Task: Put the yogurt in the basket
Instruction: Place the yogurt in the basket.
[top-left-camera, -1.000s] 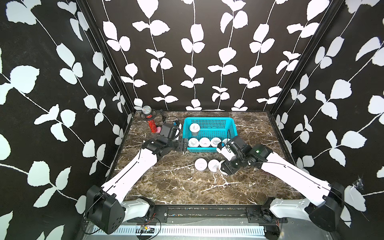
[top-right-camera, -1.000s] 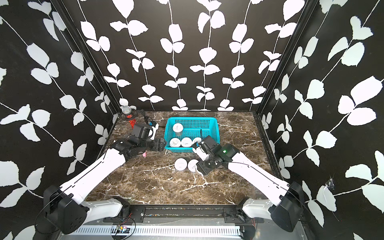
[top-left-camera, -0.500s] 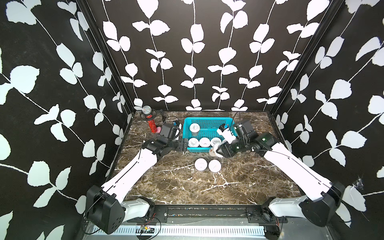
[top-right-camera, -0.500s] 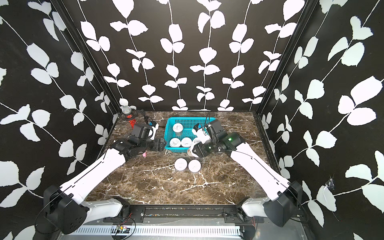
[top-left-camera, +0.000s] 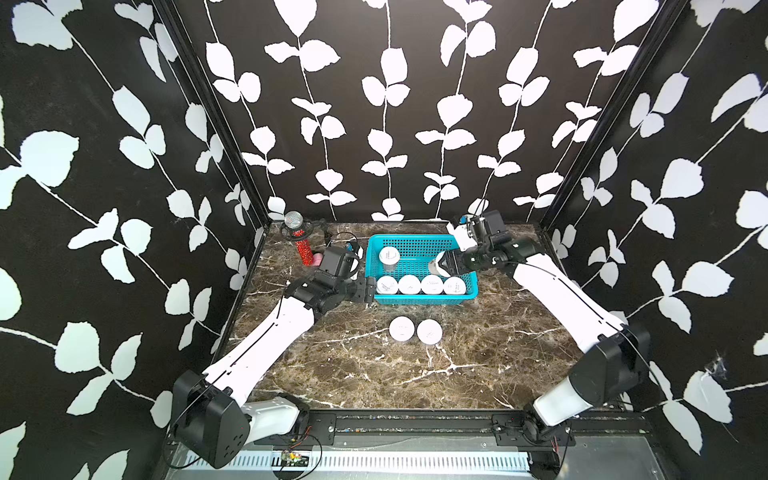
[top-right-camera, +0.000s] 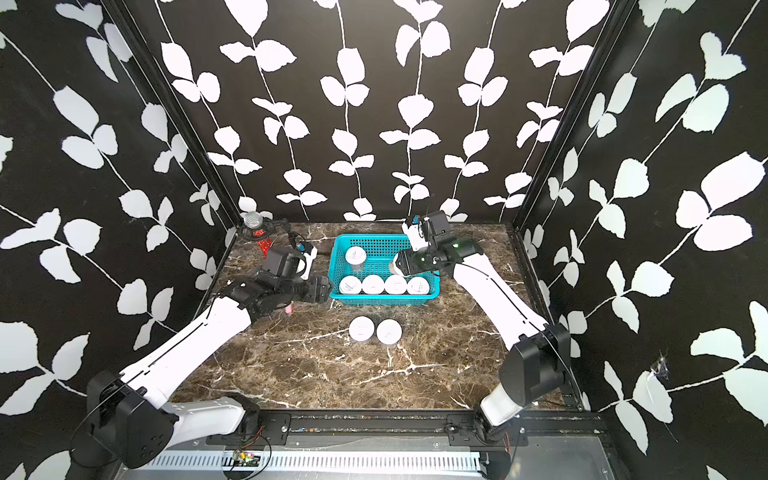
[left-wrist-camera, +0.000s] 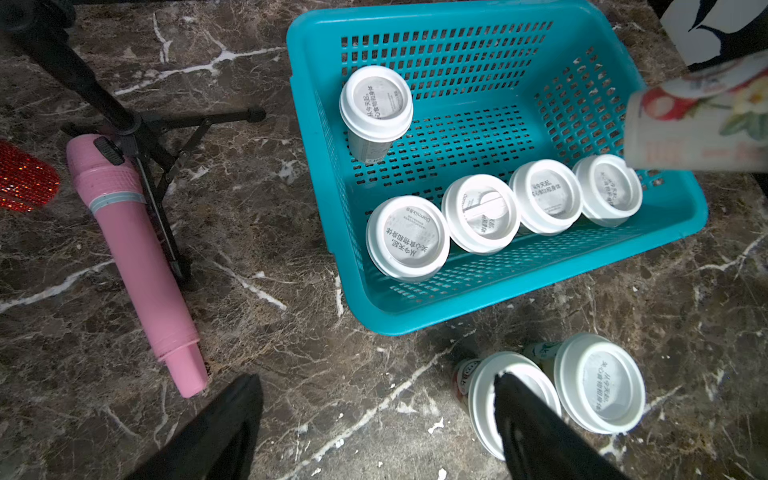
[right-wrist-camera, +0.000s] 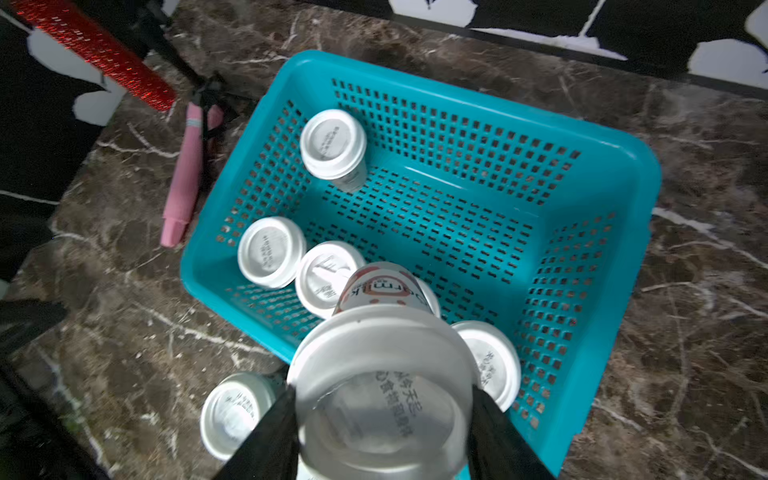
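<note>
Right gripper (top-left-camera: 449, 264) has carried a yogurt cup (right-wrist-camera: 380, 374), clamped tilted, over the basket (top-left-camera: 419, 298); left gripper (left-wrist-camera: 374, 378) gapes empty beside it. Next: lower, release upright. 2 cups (top-left-camera: 402, 329) wait on bench (top-left-camera: 374, 374).

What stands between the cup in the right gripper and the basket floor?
Nothing visible. The right gripper holds the yogurt cup above the basket, behind the row of four cups at its near wall; the floor there is bare, the lone cup far off.
</note>
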